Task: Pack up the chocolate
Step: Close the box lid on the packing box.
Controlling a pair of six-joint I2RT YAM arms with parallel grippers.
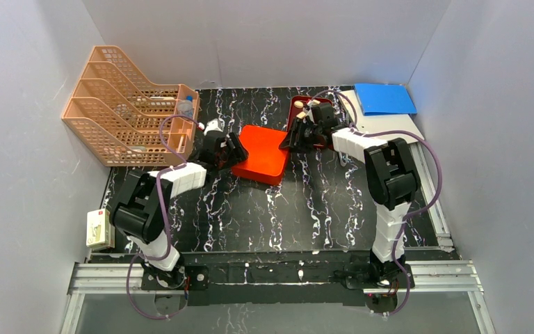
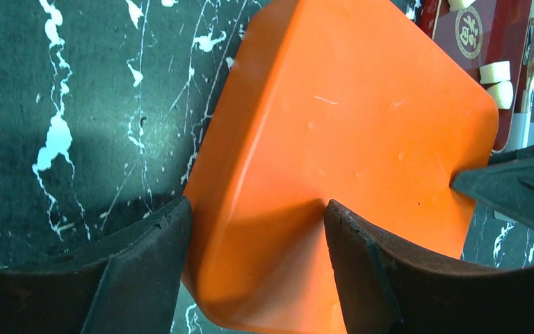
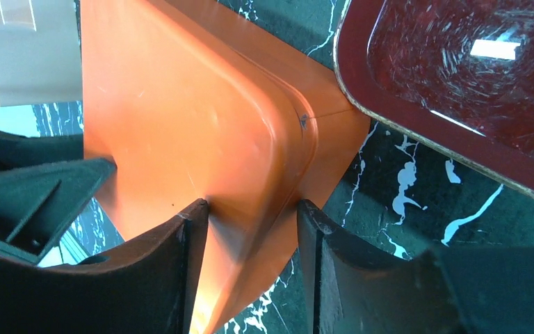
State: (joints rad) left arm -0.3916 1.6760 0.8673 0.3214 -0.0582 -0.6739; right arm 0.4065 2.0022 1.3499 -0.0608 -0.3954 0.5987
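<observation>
The black marbled table (image 1: 285, 216) carries a peach file rack (image 1: 125, 104) at its 10 o'clock corner and a blue sheet (image 1: 384, 99) at 1 o'clock. Just past the middle, toward 12 o'clock, lies the orange-red box (image 1: 263, 153), its smooth broad face up (no compartments show from any view). The dark red tray (image 3: 424, 125) sits just beside the box, at the box's 1 o'clock.

The left gripper (image 2: 257, 216) reaches in from 9 o'clock, and its two dark fingers (image 2: 156, 236) straddle one corner of the box, partly spread and pressed against it. The right gripper (image 3: 250, 209) comes from 3 o'clock and straddles the opposite corner, its fingers about half open with the box's rim between them, not yet clamped.

The chocolate (image 2: 495, 72), a few small pale pieces, lies in the dark red tray.
</observation>
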